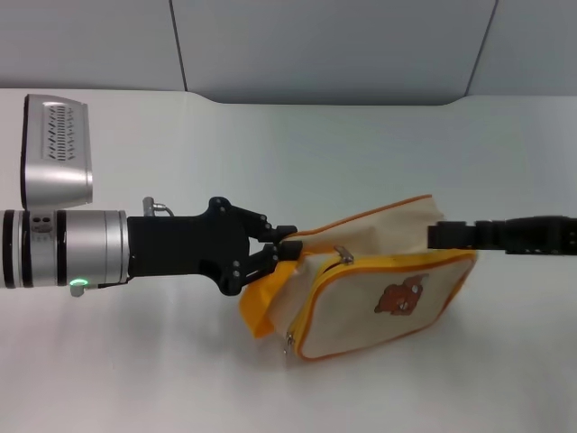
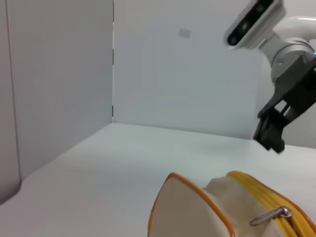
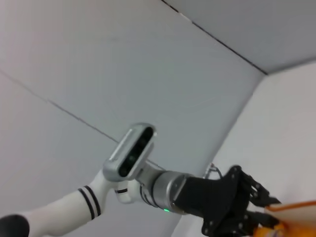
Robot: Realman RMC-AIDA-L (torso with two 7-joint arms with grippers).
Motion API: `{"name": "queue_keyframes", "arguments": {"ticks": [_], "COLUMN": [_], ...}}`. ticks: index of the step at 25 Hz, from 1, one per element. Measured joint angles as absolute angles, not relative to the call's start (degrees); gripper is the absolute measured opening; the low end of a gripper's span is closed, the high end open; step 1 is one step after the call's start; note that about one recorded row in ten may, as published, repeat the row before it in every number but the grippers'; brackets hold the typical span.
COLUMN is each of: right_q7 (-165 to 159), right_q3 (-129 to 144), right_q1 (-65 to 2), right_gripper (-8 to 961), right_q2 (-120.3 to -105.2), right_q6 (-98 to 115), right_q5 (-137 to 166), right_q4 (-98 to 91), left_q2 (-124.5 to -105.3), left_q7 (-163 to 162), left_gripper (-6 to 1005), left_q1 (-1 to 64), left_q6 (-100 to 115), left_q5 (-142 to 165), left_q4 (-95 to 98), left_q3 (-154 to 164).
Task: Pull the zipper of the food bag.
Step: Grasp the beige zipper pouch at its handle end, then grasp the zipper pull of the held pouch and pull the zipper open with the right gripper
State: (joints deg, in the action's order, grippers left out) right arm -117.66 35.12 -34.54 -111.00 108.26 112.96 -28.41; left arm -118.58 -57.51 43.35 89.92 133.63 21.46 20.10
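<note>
The cream food bag (image 1: 379, 293) with a brown bear picture lies on the white table. Its yellow zipper (image 1: 397, 262) curves along the top edge, and the silver pull tab (image 1: 343, 255) sits near the bag's left upper corner. My left gripper (image 1: 285, 247) is shut on the bag's left end, beside the orange-yellow loop handle (image 1: 261, 302). My right gripper (image 1: 433, 236) hovers at the bag's right upper corner, apart from the pull tab. The left wrist view shows the bag (image 2: 190, 207), the pull tab (image 2: 270, 215) and the right gripper (image 2: 269, 138) beyond it.
The white table (image 1: 270, 144) ends at grey wall panels (image 1: 334, 45) behind. The right wrist view shows the left arm (image 3: 163, 187) and its gripper (image 3: 254, 210) at the bag's orange edge (image 3: 291, 207).
</note>
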Motion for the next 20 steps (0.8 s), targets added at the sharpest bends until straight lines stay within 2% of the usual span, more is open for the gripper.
{"name": "queue_keyframes", "arguments": {"ticks": [20], "right_q7": [-133.8], "right_q3": [43.1], "right_q1": [-42.2], "right_gripper": [729], "right_q2": [-111.46], "right_q6": [99.8], "right_q5": [114.7], "right_q4": [-27.3], "left_q2": [-118.89], "left_q7": [-51.6], "left_gripper": [126], "left_q1": [44.4], "left_q6": [93.6], "left_q5": [131.3], "left_q4": [22.2], "left_q3": [20.3]}}
